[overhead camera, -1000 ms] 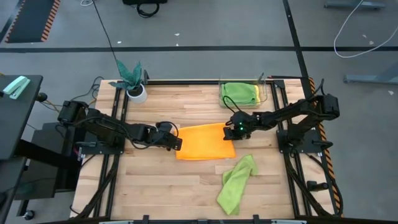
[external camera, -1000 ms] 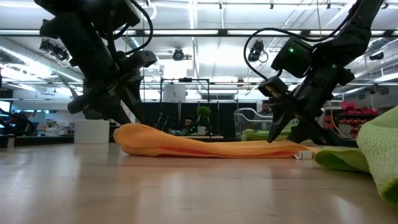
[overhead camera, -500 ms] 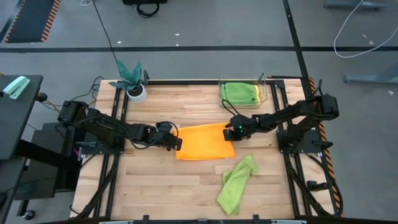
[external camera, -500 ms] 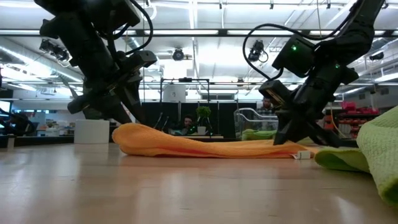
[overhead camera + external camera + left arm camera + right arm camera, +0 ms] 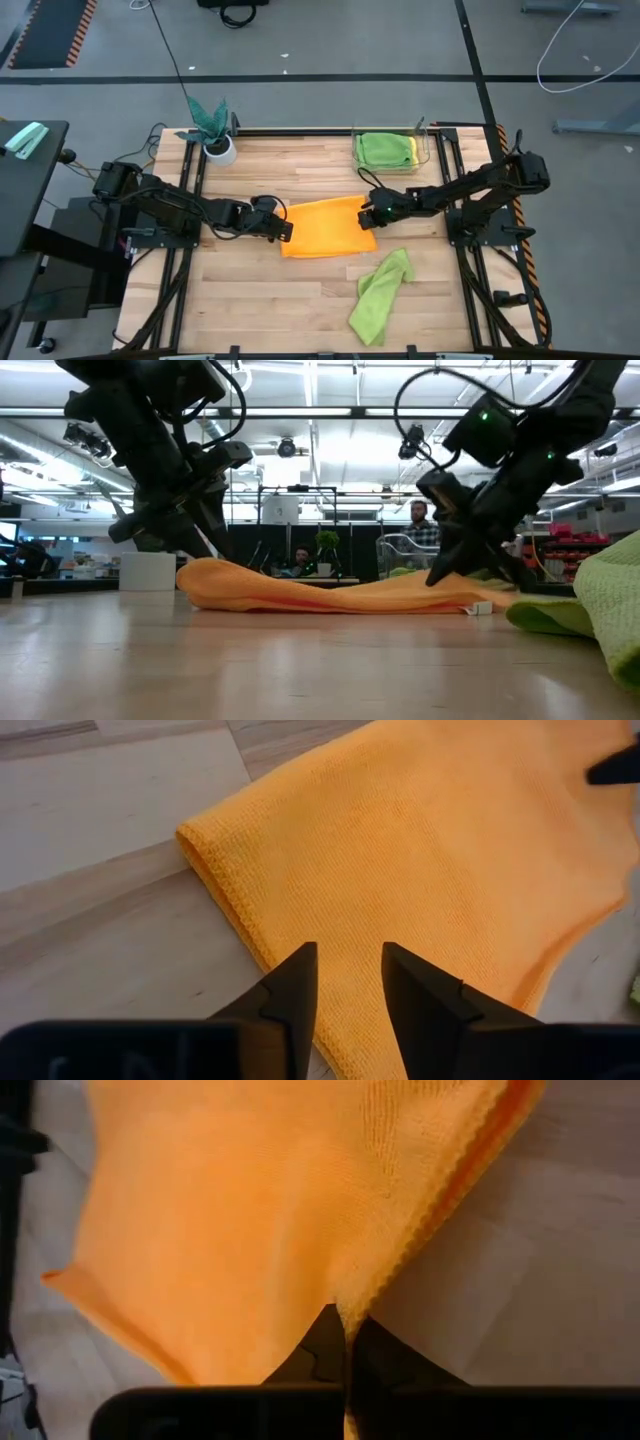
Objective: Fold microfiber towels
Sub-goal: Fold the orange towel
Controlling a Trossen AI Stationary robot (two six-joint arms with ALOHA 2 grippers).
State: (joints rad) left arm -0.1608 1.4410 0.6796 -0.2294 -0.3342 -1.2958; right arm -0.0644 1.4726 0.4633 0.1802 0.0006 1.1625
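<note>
The orange towel (image 5: 322, 227) is lying mid-table. The right gripper (image 5: 367, 214) is pinching the towel's right edge, fingers clamped tight on the hem and raising it slightly off the wood. The left gripper (image 5: 284, 229) is sitting at the towel's left edge, its fingers (image 5: 296, 992) standing apart over the cloth near one corner, with fabric lying between and beneath them.
</note>
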